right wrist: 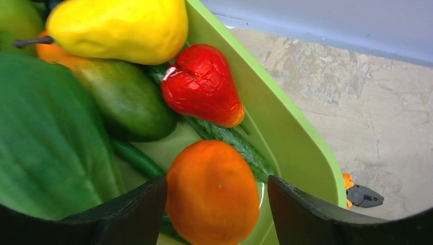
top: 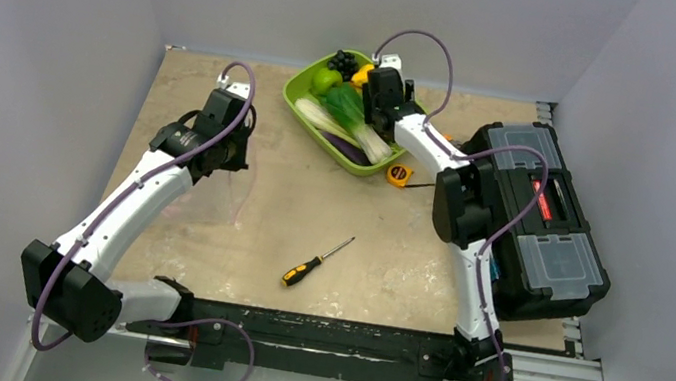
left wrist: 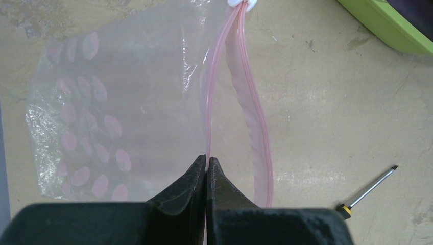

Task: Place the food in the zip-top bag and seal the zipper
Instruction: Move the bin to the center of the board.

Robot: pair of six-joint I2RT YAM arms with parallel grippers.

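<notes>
Left claw (left wrist: pixel 206 171): closed, pinching the zipper (left wrist: pixel 250 117) of the zip-top bag (left wrist: pixel 127 102), which hangs from the claw. Screwdriver (top: pixel 315 261): mid-counter. Green tray (top: pixel 290 100): holds the food (top: pixel 347 106). Right claw (right wrist: pixel 217 204): open, fingers flanking an orange fruit (right wrist: pixel 209 173) in the tray.

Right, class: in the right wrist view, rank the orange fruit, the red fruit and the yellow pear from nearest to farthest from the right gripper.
1. Orange fruit: bottom centre, inside the open right gripper.
2. Red fruit: mid-frame, just beyond the orange one.
3. Yellow pear: top left, farthest away.
</notes>
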